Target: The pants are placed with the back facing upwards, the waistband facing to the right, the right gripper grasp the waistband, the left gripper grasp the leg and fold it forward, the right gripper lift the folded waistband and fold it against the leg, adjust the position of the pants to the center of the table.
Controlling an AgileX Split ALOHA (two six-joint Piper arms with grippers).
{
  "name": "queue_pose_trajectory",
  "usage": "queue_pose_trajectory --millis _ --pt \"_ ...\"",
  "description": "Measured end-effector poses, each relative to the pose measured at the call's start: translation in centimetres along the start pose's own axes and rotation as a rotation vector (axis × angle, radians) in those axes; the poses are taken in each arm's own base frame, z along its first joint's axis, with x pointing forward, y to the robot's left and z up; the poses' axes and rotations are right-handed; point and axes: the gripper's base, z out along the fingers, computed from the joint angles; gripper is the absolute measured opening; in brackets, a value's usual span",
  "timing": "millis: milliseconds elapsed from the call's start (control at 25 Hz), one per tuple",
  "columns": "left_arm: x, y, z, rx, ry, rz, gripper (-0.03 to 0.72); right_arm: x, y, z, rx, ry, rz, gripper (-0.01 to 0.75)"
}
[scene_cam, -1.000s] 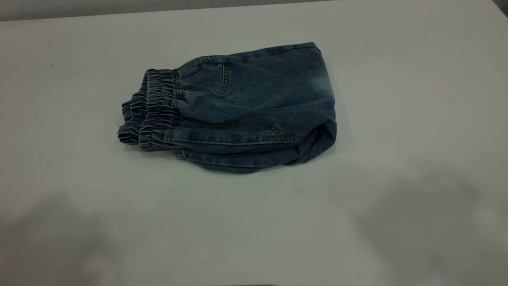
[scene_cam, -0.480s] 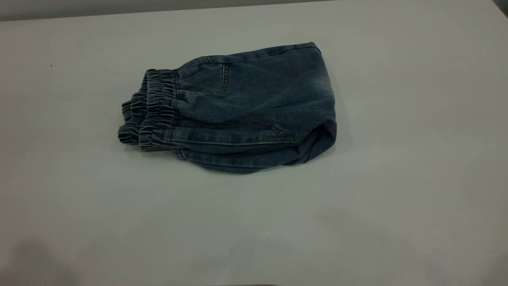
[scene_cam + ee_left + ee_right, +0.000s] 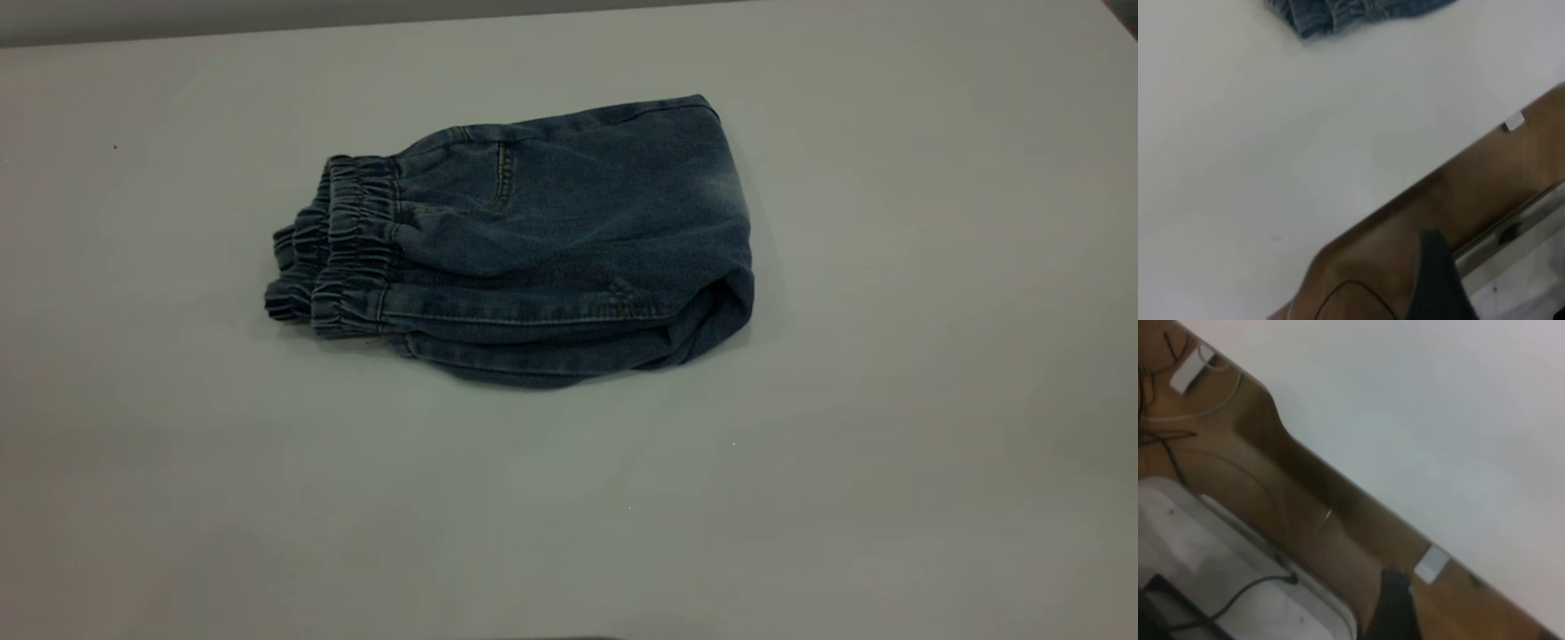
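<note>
The pants (image 3: 569, 240) lie folded into a compact blue denim bundle a little beyond the middle of the white table (image 3: 889, 373). The ruched waistband (image 3: 342, 244) forms the bundle's left end in the exterior view, with a back pocket seam on top. Neither gripper appears in the exterior view. In the left wrist view my left gripper (image 3: 1438, 283) is a dark shape past the table's edge, over brown wood, with a strip of the waistband (image 3: 1338, 13) far off. My right gripper (image 3: 1395, 607) likewise hangs off the table over wood, and the pants are out of that view.
Beyond the table's edge lie a brown wooden surface (image 3: 1338, 540), black cables (image 3: 1165, 440), a small white box (image 3: 1188, 370) and a pale grey tray-like base (image 3: 1218, 567). A small white tab (image 3: 1513, 122) sits at the table's edge.
The dark shadows on the near part of the table have shrunk and faded away toward the near edge. The pants have not moved.
</note>
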Motion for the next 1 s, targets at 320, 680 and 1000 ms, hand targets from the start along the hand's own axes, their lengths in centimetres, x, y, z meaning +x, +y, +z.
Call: queue_pose_trajectory --millis 320,680,1000 --pt "4.1 -0.6 2.6 0.031 0.030 -0.074 0.419 2.0 -0.2 0.4 -0.006 -0.123 0.009 0.507" --pt "4.4 -0.7 2.4 0.037 -0.016 -0.077 0.419 2.1 -0.4 0.4 0.016 -0.128 -0.001 0.507" --pt "4.4 -0.7 2.4 0.037 -0.017 -0.077 0.419 2.1 -0.4 0.4 0.017 -0.128 -0.001 0.507"
